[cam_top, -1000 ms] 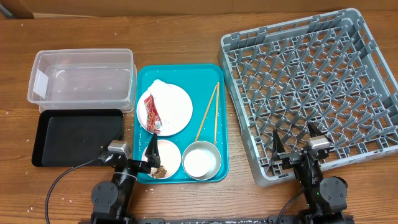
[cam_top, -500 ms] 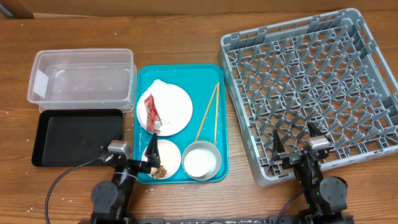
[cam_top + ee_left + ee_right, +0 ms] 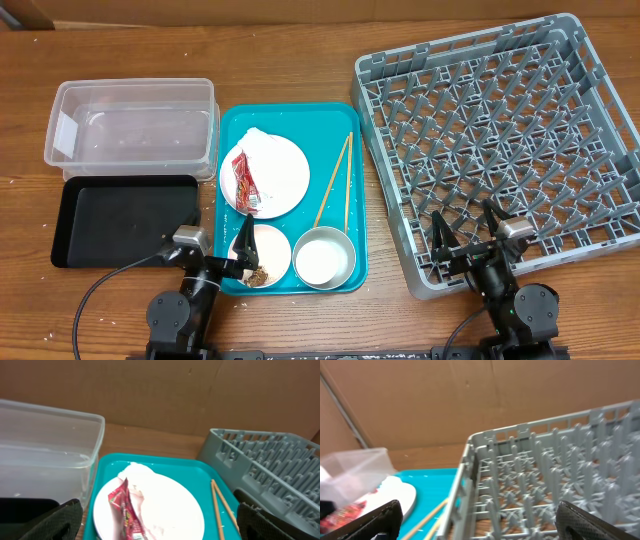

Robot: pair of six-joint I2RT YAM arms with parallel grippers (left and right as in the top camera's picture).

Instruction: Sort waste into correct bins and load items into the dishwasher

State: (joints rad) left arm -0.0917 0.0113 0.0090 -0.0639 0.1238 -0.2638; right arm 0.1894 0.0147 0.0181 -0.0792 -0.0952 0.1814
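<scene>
The left gripper (image 3: 207,252) sits low at the near edge of the table with its fingers spread wide and nothing between them. In its wrist view the two dark pads stand at the bottom corners, far apart. Straight ahead of it lies the teal serving tray (image 3: 230,125). On the tray, in front of the open fingers, the pale round plate (image 3: 290,170) carries the red snack wrapper (image 3: 243,182) on its left part and the crumpled white napkin (image 3: 258,138) at its far edge. Just beside this gripper's right finger, at the tray's near end, is the small pale bowl (image 3: 265,245) with food crumbs (image 3: 258,273) at its near rim (from above I cannot tell whether finger and bowl touch). Further to the gripper's right stands the greyish-white bowl (image 3: 323,260). Beyond that bowl the wooden chopsticks (image 3: 335,182) lie close together, pointing away. Ahead and to the left of the gripper is the shallow black tray (image 3: 110,225), and past it the clear plastic tub (image 3: 60,130), the two close edge to edge. The right gripper (image 3: 465,228) is just as widely parted and grips nothing. It hangs over the near edge of the grey dish rack (image 3: 500,120), whose pegged grid stretches ahead of it and to its right. In its wrist view the rack's far left corner shows ahead, while the teal tray, the chopsticks and the plate's rim lie off to its left, somewhat blurred.
</scene>
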